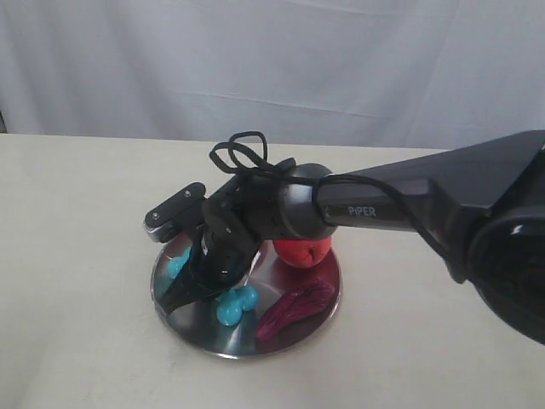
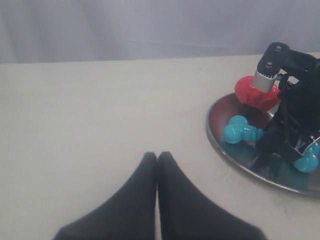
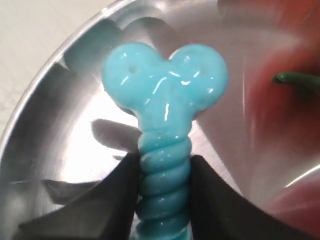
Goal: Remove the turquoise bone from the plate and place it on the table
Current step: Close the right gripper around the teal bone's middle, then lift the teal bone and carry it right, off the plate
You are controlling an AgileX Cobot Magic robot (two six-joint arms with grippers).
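The turquoise bone (image 3: 165, 115) is on or just above the plate (image 1: 194, 322); contact is hard to judge. The right gripper (image 3: 165, 172) clamps its ribbed shaft. A red apple (image 1: 302, 251) shares the plate. The left gripper (image 2: 157, 161), fingers pressed together, hovers over the table (image 2: 95, 105), apart from the plate.

Lab-like test bench: white curtain (image 1: 255, 60) behind a beige table (image 1: 68, 256).

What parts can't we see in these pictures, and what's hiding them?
- Exterior view: the middle of the turquoise bone is hidden behind the right gripper.
- Right wrist view: the bone's other end is cut off by the picture edge.
- Exterior view: the dark red thing on the plate is too blurry to name.
- All views: whether the bone touches the plate or is lifted cannot be told.
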